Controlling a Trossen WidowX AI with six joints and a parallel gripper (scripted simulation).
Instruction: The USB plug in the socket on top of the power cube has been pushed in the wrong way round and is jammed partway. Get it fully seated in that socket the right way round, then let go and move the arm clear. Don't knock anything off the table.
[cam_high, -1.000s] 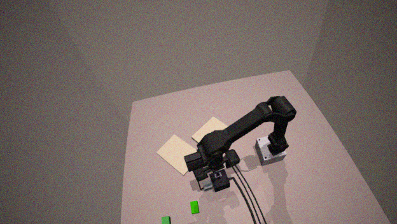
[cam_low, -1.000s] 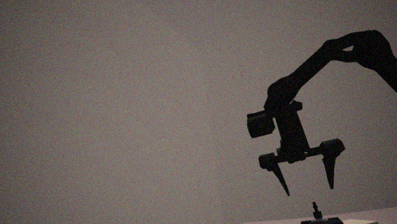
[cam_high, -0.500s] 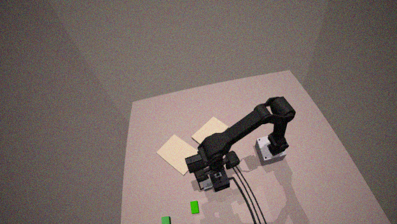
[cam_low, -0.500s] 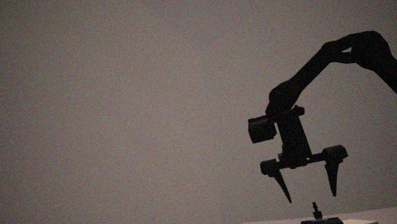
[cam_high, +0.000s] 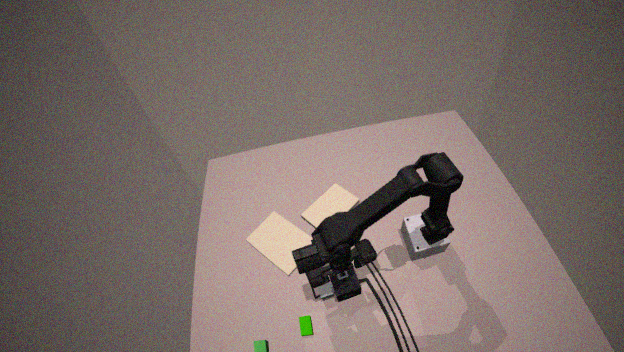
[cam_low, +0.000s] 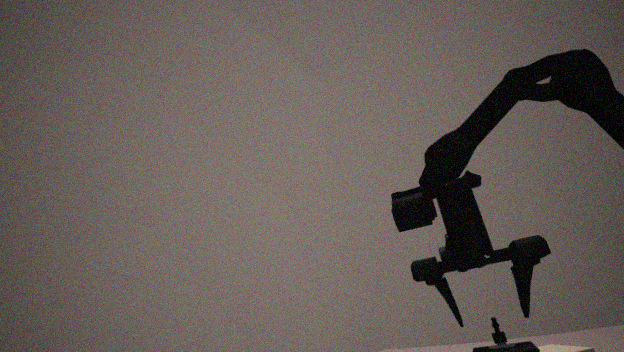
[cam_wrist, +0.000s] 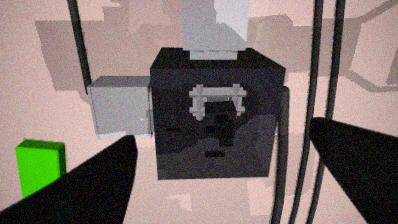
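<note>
Power cube (cam_wrist: 215, 125): matt black, plastic-looking, its socket frame (cam_wrist: 218, 99) pale grey like metal. At its nine o'clock, a smooth grey block (cam_wrist: 121, 106) and a glossy green block (cam_wrist: 39, 165).

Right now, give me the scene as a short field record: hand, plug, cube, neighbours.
hand: hand open, fingers wide, holding nothing, pointing down
hand position: above the USB plug, not touching it; one finger to each side in the exterior view
plug: dark, standing up from the top of the power cube, beside a grey frame
cube neighbours: grey block against one side, second grey block at another
cables: dark cables run past the cube
other items: two green blocks, two tan sheets
</note>
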